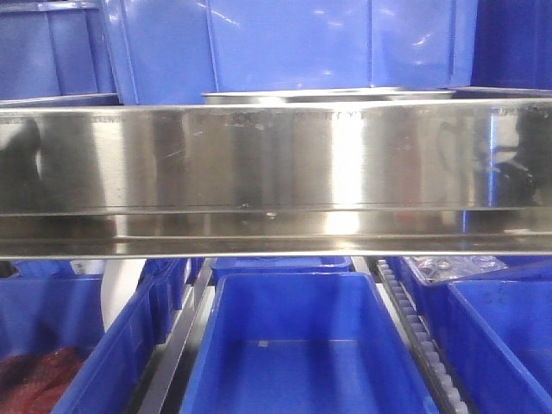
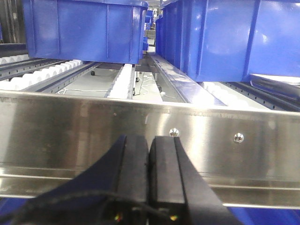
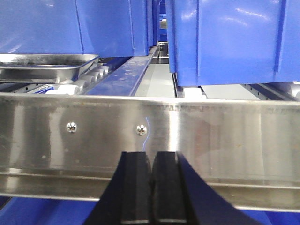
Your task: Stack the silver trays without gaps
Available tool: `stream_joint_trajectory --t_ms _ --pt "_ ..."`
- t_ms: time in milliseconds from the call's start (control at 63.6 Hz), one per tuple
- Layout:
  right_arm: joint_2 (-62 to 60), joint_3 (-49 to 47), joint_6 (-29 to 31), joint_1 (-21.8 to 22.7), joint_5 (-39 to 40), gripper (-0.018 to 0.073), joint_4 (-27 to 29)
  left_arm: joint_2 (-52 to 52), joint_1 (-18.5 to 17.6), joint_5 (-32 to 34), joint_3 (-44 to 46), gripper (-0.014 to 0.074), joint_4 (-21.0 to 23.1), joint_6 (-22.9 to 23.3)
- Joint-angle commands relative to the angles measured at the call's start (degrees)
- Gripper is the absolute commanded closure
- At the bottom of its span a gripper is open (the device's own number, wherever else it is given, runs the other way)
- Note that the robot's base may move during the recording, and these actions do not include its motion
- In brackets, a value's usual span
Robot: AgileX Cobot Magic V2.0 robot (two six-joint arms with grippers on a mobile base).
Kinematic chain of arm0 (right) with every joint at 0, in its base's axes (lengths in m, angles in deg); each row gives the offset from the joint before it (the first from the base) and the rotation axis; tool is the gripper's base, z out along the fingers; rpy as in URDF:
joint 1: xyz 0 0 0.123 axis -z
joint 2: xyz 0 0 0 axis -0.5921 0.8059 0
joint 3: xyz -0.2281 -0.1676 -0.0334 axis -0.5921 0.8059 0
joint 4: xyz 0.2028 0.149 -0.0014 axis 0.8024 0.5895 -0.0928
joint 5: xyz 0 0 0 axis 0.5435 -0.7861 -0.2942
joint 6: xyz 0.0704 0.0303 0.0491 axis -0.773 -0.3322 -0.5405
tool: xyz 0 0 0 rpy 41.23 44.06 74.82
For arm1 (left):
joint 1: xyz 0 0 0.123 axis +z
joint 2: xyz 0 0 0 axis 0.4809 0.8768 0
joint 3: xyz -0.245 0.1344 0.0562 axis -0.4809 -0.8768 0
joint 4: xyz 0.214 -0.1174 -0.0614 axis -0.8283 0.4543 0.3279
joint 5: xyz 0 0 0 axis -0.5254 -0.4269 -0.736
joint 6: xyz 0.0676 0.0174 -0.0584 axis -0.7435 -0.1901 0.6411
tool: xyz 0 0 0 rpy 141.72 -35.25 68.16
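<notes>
The left pincer and the right pincer are each pressed together on nothing, just before the steel shelf rail, beyond which, at ten o'clock from the right pincer, the silver trays rest on rollers close by a blue bin.
</notes>
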Motion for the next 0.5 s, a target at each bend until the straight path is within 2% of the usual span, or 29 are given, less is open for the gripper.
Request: stream_joint_trajectory --t_ms 0,487 --pt "-1.1 0.01 0.64 -0.13 4.71 0.0509 -0.04 -2.18 -0.33 4.52 0.18 0.0644 0.43 -0.06" --pt "-1.1 0.01 0.64 -0.13 4.71 0.0509 -0.04 -2.18 -0.33 4.52 0.18 0.0644 0.43 -0.06"
